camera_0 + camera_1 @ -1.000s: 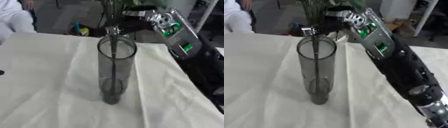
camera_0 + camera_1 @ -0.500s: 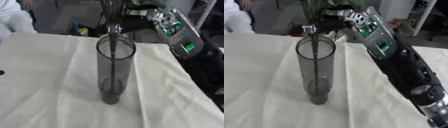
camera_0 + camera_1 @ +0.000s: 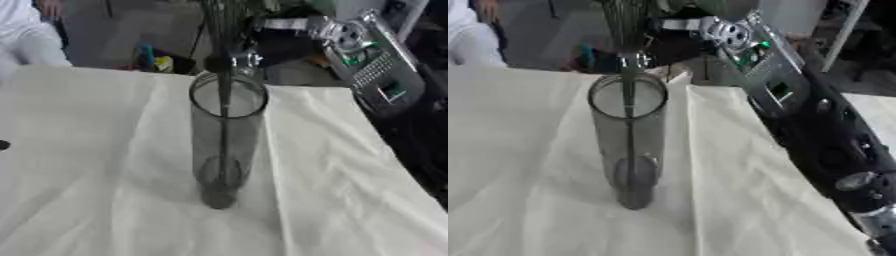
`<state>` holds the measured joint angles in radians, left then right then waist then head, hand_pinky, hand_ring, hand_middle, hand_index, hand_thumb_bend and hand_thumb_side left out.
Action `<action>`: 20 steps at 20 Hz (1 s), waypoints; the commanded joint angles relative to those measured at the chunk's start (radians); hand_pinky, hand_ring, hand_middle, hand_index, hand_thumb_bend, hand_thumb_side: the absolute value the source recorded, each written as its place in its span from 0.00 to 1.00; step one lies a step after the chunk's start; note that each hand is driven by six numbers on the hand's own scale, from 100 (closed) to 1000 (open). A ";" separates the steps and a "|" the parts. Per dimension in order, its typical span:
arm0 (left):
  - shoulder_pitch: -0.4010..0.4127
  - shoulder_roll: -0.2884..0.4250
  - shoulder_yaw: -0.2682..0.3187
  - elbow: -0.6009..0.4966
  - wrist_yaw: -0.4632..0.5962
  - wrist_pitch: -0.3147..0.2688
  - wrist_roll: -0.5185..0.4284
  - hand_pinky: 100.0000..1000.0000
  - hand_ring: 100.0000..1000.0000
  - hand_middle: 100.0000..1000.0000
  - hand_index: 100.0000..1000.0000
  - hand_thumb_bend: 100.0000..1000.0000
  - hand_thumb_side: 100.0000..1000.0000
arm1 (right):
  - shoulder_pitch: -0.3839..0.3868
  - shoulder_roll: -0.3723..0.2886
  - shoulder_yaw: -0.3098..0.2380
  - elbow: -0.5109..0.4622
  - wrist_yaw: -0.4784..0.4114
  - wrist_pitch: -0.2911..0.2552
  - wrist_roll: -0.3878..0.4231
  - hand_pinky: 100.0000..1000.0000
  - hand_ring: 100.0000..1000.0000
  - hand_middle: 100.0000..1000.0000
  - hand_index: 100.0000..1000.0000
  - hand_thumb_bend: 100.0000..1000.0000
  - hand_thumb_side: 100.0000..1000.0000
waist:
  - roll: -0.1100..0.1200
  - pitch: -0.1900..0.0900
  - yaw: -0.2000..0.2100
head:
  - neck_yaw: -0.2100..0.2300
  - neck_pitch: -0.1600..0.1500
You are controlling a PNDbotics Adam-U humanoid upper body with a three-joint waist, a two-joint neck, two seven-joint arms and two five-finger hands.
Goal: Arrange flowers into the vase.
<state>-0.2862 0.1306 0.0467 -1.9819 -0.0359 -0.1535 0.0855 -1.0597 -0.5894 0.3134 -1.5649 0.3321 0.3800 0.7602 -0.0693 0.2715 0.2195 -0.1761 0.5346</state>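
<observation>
Flower stems [image 3: 224, 30] (one bunch) enter one upright vase [image 3: 224, 150].

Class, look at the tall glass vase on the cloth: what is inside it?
Inside the vase a bundle of thin green stems runs down toward the bottom. The flower heads lie above the picture's top edge, unseen.

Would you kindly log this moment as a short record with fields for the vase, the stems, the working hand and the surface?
vase: tall clear cylinder, upright on the cloth
stems: bundle of green stems, lower ends inside the vase, tops out of view
right hand: shut on the stems just above the vase rim
left hand: not in view
surface: cream cloth over the table
</observation>
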 commanded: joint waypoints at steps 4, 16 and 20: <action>-0.008 0.013 0.000 -0.018 0.004 -0.004 0.001 0.52 0.65 0.73 0.90 0.00 1.00 | 0.004 -0.050 -0.034 -0.039 -0.009 0.001 0.022 0.77 0.79 0.75 0.86 0.72 0.79 | 0.012 -0.017 -0.003 | 0.005 -0.010; -0.007 0.012 0.000 -0.018 0.004 -0.007 0.002 0.52 0.65 0.73 0.90 0.00 1.00 | 0.031 -0.072 -0.077 -0.076 -0.034 0.002 0.012 0.78 0.79 0.74 0.87 0.70 0.83 | 0.023 -0.018 -0.007 | 0.011 -0.009; -0.007 0.012 0.001 -0.018 0.003 -0.008 0.003 0.52 0.65 0.73 0.90 0.00 1.00 | 0.054 -0.095 -0.096 -0.097 -0.050 0.006 0.002 0.78 0.79 0.74 0.87 0.70 0.83 | 0.027 -0.017 -0.010 | 0.013 -0.010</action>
<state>-0.2861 0.1309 0.0468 -1.9819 -0.0359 -0.1573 0.0889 -0.9922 -0.6473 0.2380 -1.6394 0.2953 0.3794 0.7626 -0.0637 0.2715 0.2107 -0.1664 0.5345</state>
